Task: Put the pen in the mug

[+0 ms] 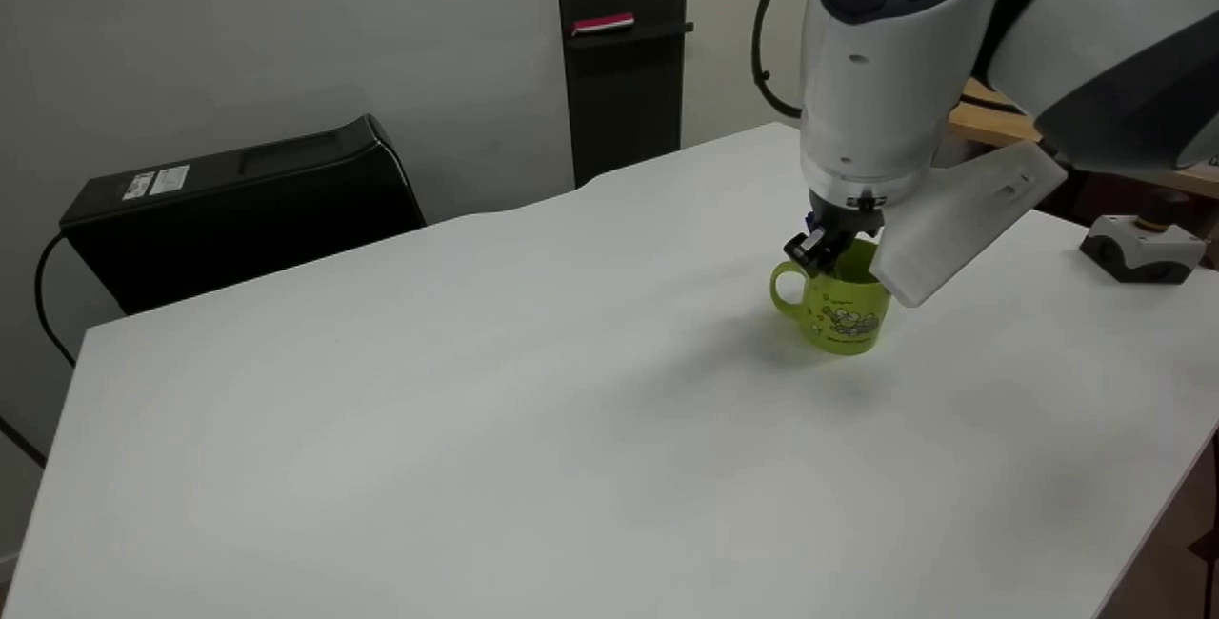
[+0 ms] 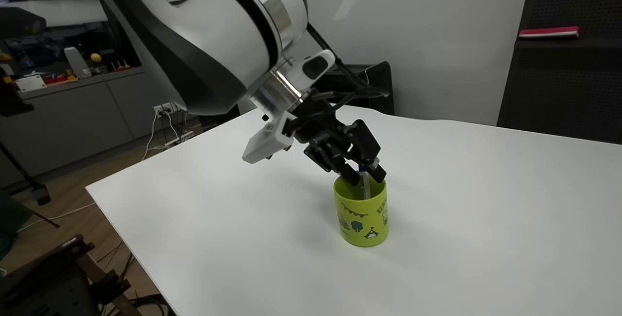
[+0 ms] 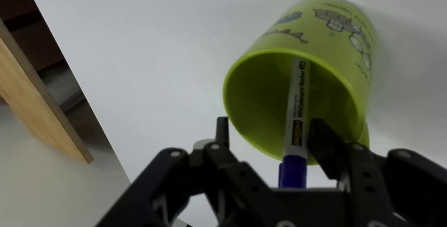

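In the wrist view, the pen (image 3: 297,118) slants down inside the lime-green mug (image 3: 324,42), its blue end poking past the rim at six o'clock, its lower end hidden behind the wall toward twelve. The fingers (image 3: 324,146) stand parted, the pen not clamped: the one toward nine o'clock is well clear of it, while the one toward three lies so close that I can't tell whether it touches. That closeness worries me. If the lift drifts sideways, this finger could hook the pen and flick it out.

In an exterior view, the robot arm (image 2: 228,29) leans in from eleven o'clock, and the pen shows nearly upright between the fingers. With nothing gripping it, I'd expect it to slump against the wall, harmless if it sits deep enough.

In an exterior view, the mug stands upright on the white tabletop (image 1: 457,409), handle (image 1: 775,291) toward nine o'clock. The fingers crowd its rim around eleven; a bump there while leaving could tip it, pen and all.
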`<state>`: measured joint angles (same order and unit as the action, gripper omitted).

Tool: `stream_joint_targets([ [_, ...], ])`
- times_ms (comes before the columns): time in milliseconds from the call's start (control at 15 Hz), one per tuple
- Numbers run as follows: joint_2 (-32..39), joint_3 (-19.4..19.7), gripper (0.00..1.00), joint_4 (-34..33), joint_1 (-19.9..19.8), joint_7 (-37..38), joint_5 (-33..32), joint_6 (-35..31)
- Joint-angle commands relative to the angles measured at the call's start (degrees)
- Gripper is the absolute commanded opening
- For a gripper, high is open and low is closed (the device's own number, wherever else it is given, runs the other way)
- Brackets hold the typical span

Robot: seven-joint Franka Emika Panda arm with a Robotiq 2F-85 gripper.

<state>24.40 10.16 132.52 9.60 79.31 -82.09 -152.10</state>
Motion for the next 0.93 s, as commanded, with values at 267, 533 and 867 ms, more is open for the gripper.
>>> stream_joint_targets([
  [267,-0.5,-2.1,1.0,0.5,-3.7,-17.4,14.5,-3.2],
  [533,0.1,-3.9,1.0,-0.3,-4.0,-24.2,21.4,-1.5],
  [867,0.3,-4.8,1.0,-1.6,-3.2,-27.3,24.5,1.4],
])
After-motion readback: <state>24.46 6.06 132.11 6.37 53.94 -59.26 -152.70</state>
